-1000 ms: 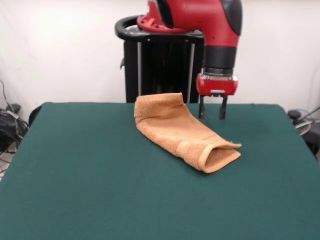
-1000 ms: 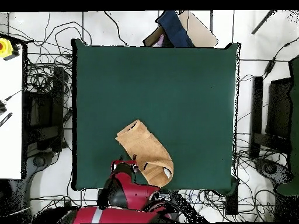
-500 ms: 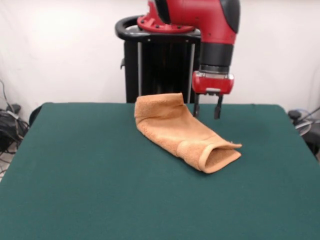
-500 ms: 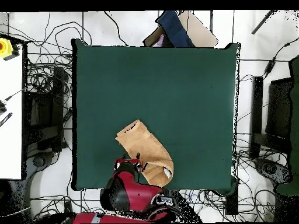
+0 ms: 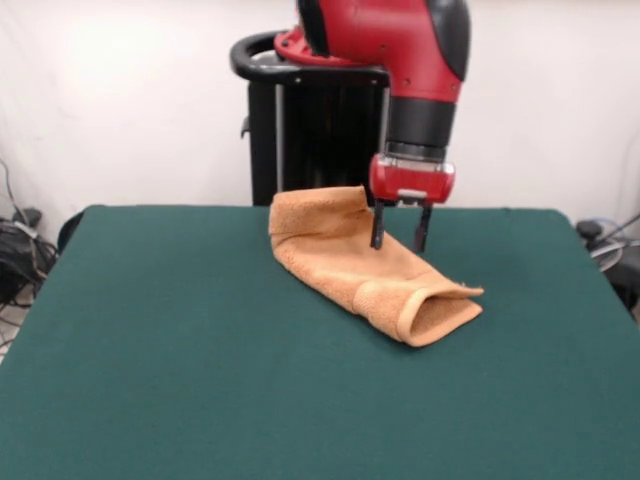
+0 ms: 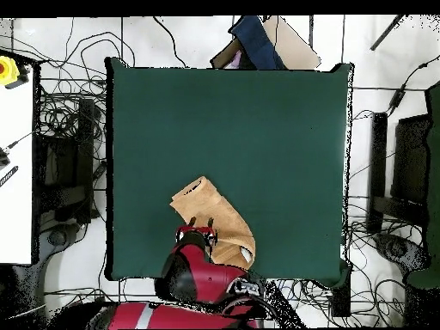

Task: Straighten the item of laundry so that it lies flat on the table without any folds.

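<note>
The orange-tan towel (image 5: 352,262) lies folded over on itself on the green table (image 5: 180,350), near the robot's side. Its far end curls up and its near right end forms an open tube-like fold. My gripper (image 5: 398,230) is open and empty, its two black fingers just above the towel's far right part. In the overhead view the towel (image 6: 210,209) lies near the table's bottom edge, and the gripper (image 6: 200,225) hangs over its lower left part, with the red arm covering some cloth.
The black pedestal (image 5: 315,130) stands behind the table's far edge. Cables, boxes and a blue cloth (image 6: 256,41) lie around the table (image 6: 258,129) on the floor.
My gripper has moved left and slightly down in the front view, from beside the towel's far right edge to above the cloth. The towel has not moved.
</note>
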Available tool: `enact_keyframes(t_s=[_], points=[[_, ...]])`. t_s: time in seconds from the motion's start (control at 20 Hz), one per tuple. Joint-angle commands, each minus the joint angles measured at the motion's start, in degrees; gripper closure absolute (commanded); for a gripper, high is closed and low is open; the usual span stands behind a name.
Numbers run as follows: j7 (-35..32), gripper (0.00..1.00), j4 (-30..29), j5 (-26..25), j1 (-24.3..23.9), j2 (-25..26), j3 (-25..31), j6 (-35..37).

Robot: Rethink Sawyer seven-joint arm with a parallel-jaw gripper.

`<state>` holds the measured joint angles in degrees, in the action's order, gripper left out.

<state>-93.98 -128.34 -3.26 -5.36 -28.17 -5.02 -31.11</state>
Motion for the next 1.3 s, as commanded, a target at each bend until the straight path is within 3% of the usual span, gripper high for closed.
enact_keyframes(t_s=[0.05, 0.4, 0.45, 0.8, 1.0, 1.1, 1.3], points=[[-8.92, 0.0, 10.84, -1.63, -3.18, 9.46, 4.84, 2.6], [-8.4, 0.0, 11.6, -2.44, -3.07, 10.02, 4.57, 2.82], [-8.21, 1.0, 11.86, -3.17, -3.28, 9.82, 4.76, 3.55], [-8.38, 1.0, 8.99, 2.09, -0.36, 3.65, 4.41, 13.38], [-8.04, 1.0, 7.92, 2.63, -0.95, -1.74, 4.92, 21.35], [-7.59, 1.0, 7.67, 2.07, -2.76, -4.61, 6.16, 26.71], [-6.54, 1.0, 6.03, 0.59, -12.2, -9.91, 14.26, 39.12]])
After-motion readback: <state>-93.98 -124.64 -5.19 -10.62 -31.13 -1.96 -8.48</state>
